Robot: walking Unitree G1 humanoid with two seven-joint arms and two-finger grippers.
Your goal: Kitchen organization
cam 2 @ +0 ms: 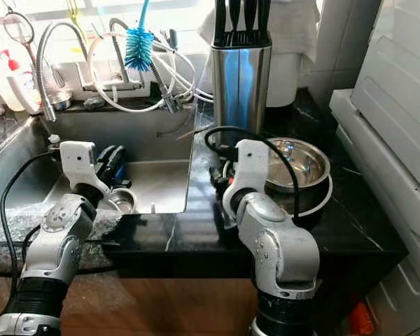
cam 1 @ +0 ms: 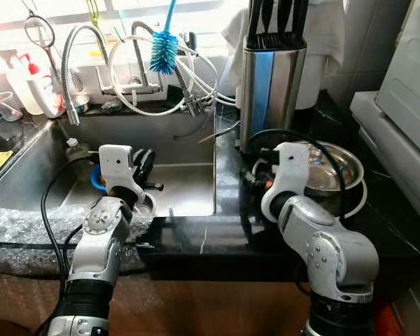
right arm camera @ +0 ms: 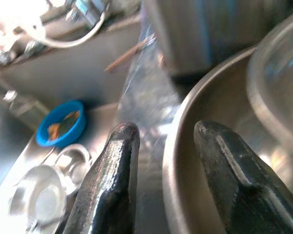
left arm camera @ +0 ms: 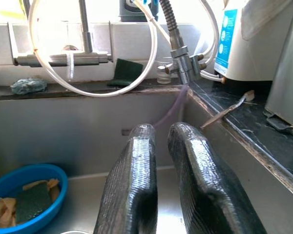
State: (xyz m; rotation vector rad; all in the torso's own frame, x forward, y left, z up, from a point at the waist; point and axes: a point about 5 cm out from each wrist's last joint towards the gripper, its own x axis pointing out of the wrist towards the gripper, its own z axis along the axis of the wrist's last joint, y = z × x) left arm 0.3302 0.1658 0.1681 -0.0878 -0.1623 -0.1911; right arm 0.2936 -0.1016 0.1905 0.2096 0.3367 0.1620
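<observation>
Bright backlight from the window (cam 1: 126,10) blows out highlights; the right wrist view is blurred.

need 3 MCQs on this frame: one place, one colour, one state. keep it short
1. Where is the blue dish?
A. in the sink
B. on the counter
C. in the knife block

2. What colour is the bottle brush head?
A. red
B. blue
C. white

3. How are the right gripper fingers?
A. shut with nothing between
B. shut on a spoon
C. open, astride the steel bowl rim

Key:
1. A: the left wrist view shows it on the sink floor, holding a sponge and scraps.
2. B: bright blue bristles hang by the taps.
3. C: the right wrist view shows one finger outside and one inside the rim, with a gap between.
</observation>
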